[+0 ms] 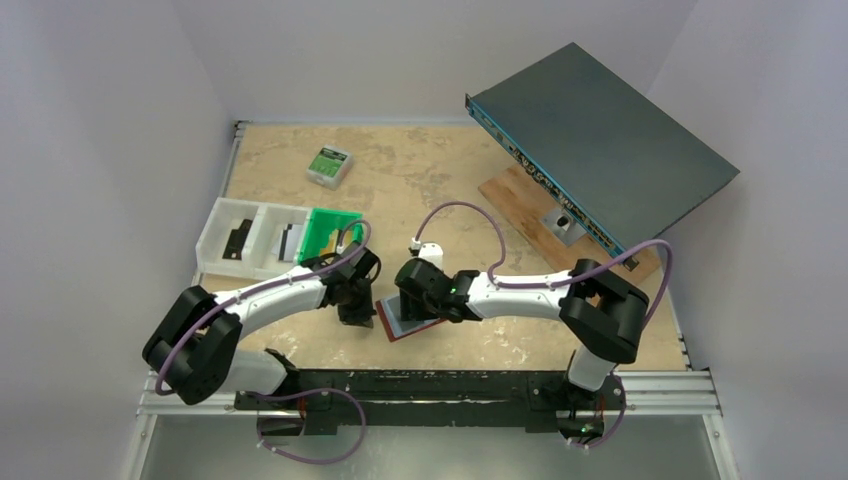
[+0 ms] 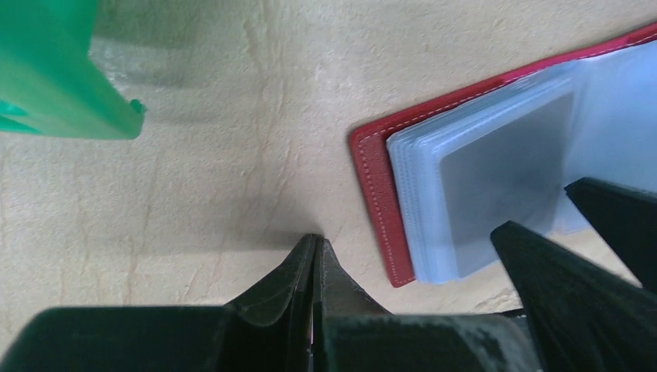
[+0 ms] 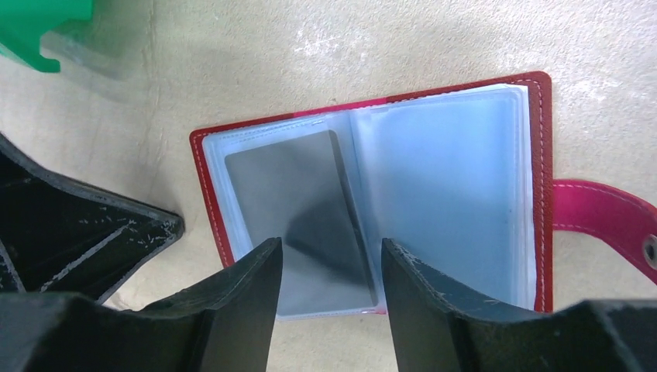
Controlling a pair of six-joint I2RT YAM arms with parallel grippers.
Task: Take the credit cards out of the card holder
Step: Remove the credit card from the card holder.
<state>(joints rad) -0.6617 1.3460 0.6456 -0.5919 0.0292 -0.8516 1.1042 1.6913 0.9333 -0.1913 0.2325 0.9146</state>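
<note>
Near the front of the table (image 1: 450, 170) the card holder (image 3: 442, 178) lies open and flat, its snap tab (image 3: 604, 221) out to one side. The right gripper (image 3: 331, 248), fingers spread, hovers over the page where a grey credit card (image 3: 294, 186) sits in a clear pocket. The left gripper (image 2: 315, 246), fingers pressed together on nothing, is just beside the red edge. Farther back: green bin (image 1: 325, 232), clear tray (image 1: 250, 238), small box (image 1: 329, 165).
</note>
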